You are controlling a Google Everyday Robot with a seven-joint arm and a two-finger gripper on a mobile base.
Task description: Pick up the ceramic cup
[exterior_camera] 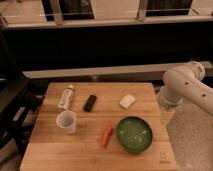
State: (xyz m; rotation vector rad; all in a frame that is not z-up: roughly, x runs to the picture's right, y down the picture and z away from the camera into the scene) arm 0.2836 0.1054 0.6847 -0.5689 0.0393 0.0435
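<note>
Though one bottle (65,97), one green bowl (134,119) and one carrot (106,135) share the counter (50,150), the single ceramic cup (66,121) is plain white. I cannot make out the gripper, so I cannot tell its state.

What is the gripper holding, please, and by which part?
Cannot tell: the gripper cannot be made out; the ceramic cup stands free.

We see a warm, dim scene. The table (60,150) takes a soft amber light from above, even from its far edge to its near edge, and the shadows under things are faint. Beyond the far edge all falls to near black, save a paler band along the top. The bowl (134,134) by the near right corner shows a dull sheen. The arm (187,87) past the right edge glows pale. Everything looks soft and blurred.
</note>
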